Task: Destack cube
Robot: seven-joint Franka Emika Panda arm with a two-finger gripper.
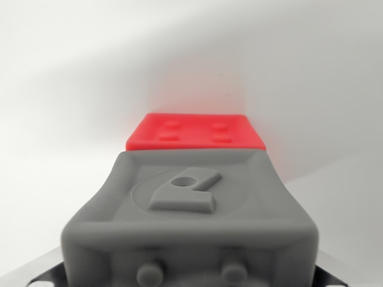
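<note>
We see the grey cube (190,221) filling the near view with the red cube (195,132) just beyond it, can tell the gripper is holding the grey cube, and should lift straight up without nudging red.

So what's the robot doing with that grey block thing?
This is the view from the camera on the robot's wrist. A grey block with a raised symbol on top fills the lower part of the picture, very close to the camera. Just behind it sits a red block with four little studs. Everything around is plain white. The jaws themselves are just visible at the lower corners, and the robot is gripping the grey block.
</note>
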